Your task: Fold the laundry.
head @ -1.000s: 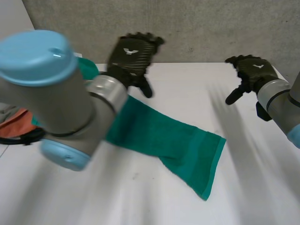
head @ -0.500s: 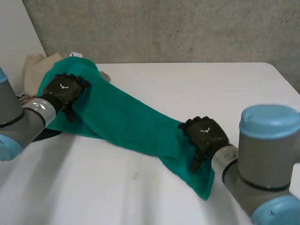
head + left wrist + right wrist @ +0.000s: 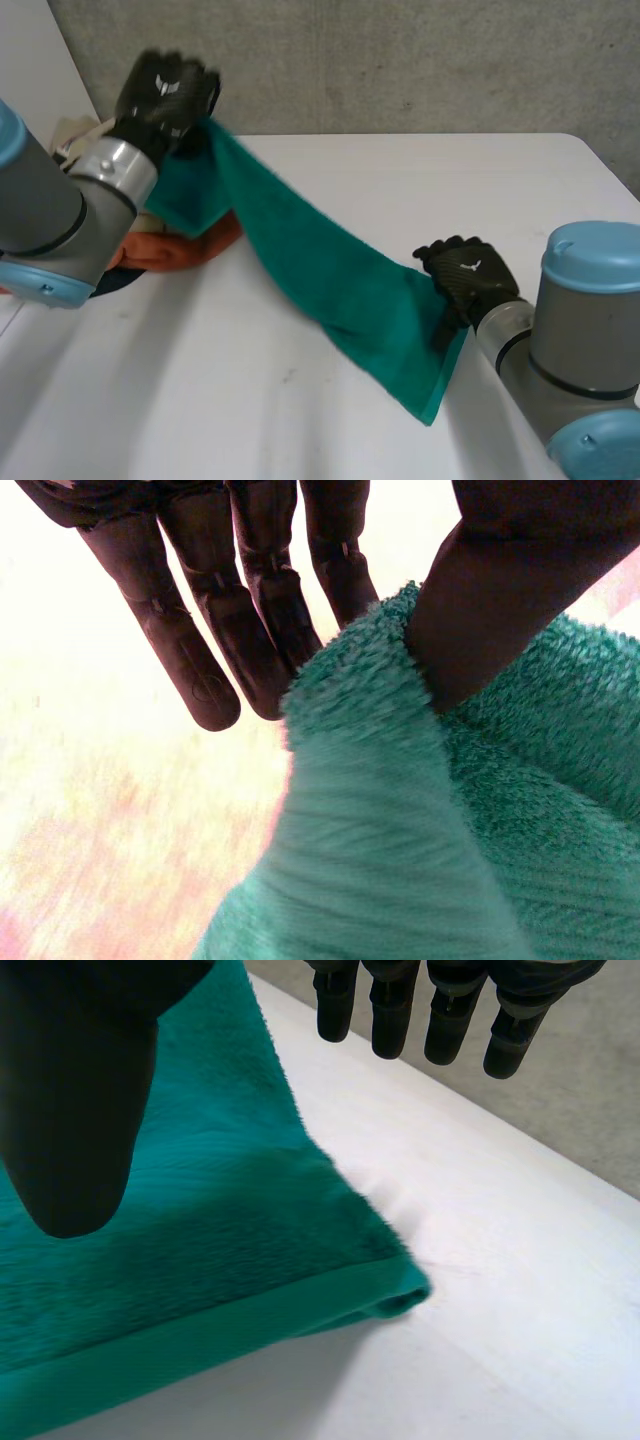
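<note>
Towel, green and fluffy, runs as a long band across the white worktop from about 10 o'clock to about 5 o'clock. I see the left robot hand raised off the worktop at 10 o'clock, clamped on the towel's far end. In its wrist view the thumb presses the cloth's edge against the fingers behind it, and the cloth hangs down from that pinch. From there the towel slopes down to the worktop, with an orange cloth bunched just under it at 9 o'clock. The right robot hand sits at the towel's near end at about 4 o'clock, on the edge facing 3 o'clock. Its fingers are straight and apart over bare worktop just past that edge. Its thumb is over the cloth, so I read this hand as unclenched and gripping nothing. The towel's hemmed corner lies on the worktop near those fingertips.
</note>
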Motion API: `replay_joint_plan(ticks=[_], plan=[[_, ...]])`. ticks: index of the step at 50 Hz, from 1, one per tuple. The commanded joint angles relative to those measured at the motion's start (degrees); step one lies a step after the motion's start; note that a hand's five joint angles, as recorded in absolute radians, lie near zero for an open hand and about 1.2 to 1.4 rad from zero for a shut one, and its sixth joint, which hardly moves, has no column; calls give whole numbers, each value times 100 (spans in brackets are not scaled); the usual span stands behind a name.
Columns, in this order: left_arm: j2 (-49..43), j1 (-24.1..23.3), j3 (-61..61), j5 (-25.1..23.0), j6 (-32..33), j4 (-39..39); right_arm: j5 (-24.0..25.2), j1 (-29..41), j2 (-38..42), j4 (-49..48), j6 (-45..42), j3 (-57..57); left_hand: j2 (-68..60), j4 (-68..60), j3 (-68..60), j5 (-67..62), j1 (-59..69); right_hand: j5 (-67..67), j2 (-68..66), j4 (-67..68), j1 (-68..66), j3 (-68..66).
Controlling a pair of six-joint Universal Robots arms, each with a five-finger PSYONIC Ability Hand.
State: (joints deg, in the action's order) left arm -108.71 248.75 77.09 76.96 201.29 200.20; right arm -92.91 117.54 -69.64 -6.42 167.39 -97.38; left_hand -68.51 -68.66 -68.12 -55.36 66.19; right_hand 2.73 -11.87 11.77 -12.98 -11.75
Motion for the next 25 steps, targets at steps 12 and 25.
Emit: replay_joint_plan(ticks=[12, 25], plan=[[-1439, -1435, -1266, 1215, -1286, -2124, 290, -960, -208, 123, 461, 245, -1149, -1134, -1188, -1464, 1381, -273, 187, -177, 298, 175], [-1285, -890, -924, 1805, -1057, -2635, 1072, -952, -375, 1248, -39, 509, 4852, 4867, 4813, 4537, -4620, -273, 187, -177, 298, 175]])
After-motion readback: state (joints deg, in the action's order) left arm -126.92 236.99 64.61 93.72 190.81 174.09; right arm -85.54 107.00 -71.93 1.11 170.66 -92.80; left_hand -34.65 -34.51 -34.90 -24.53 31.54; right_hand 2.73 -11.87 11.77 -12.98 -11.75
